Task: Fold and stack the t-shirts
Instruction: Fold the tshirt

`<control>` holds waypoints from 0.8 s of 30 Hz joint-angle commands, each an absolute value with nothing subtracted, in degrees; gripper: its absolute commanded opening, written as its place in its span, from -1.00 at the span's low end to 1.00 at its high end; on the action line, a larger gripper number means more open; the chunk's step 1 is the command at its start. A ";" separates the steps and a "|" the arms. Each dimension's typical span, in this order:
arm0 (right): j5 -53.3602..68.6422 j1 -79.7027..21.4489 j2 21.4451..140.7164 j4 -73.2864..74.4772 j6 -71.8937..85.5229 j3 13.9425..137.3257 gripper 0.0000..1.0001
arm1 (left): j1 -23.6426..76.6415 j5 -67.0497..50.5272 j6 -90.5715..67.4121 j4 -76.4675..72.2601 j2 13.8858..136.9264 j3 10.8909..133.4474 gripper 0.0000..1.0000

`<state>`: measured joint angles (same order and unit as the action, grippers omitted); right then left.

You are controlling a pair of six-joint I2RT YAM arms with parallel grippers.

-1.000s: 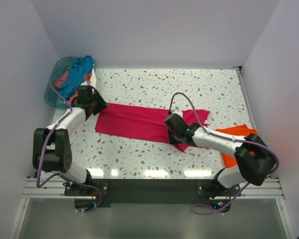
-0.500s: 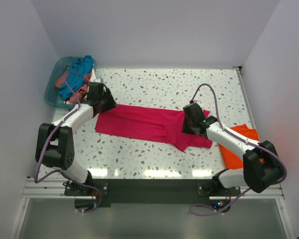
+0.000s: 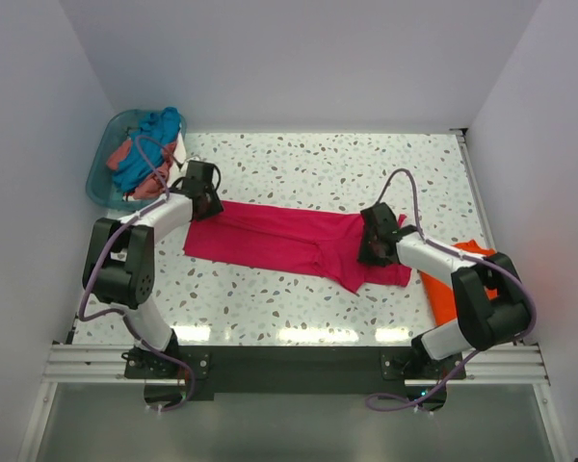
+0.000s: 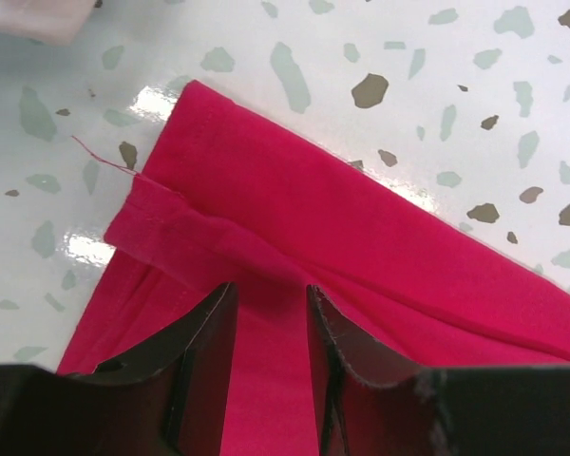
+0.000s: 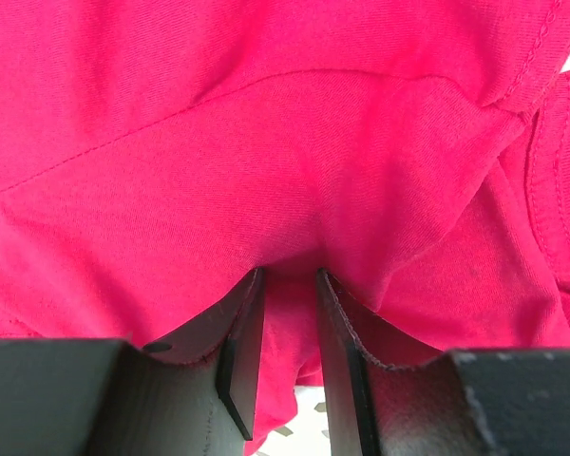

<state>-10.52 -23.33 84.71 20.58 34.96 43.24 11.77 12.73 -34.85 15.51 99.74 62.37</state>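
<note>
- Magenta t-shirt [image 3: 289, 243] — lies folded into a long band across the middle of the speckled table [image 3: 366, 168], running from the left gripper [image 3: 208, 197] to the right gripper [image 3: 374, 239].
- Handling, as judged: light, limp cotton with no stiffness; it will sag and crease wherever unsupported, so it is best pinched at hemmed corners or doubled edges, both ends lifted together.
- Left gripper [image 4: 271, 313]: fingers narrow, above the cloth with nothing pinched between them, just beside the hem corner.
- Right gripper [image 5: 287, 313]: fingers narrow, closed on a gathered pucker of the same shirt.
- Orange t-shirt [image 3: 441, 294] — at the table's right edge, partly under the right arm.
- Teal basin [image 3: 101, 168], far left corner, holding more tees in a heap.
- Change over the last second: the right gripper moved rightward; the left gripper shifted a little rightward near the band's far left corner.
</note>
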 commanded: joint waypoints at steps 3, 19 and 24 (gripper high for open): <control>-9.84 -22.41 84.11 17.58 34.81 41.92 -0.35 | 11.87 17.75 -36.12 17.31 98.35 60.74 -0.27; -7.56 -19.78 81.91 17.58 33.31 41.48 -0.35 | 11.78 11.87 -37.18 13.98 88.51 59.84 -0.38; -6.59 -19.78 84.11 16.35 33.57 42.36 -0.35 | 11.78 15.99 -36.30 17.49 96.56 68.01 -0.37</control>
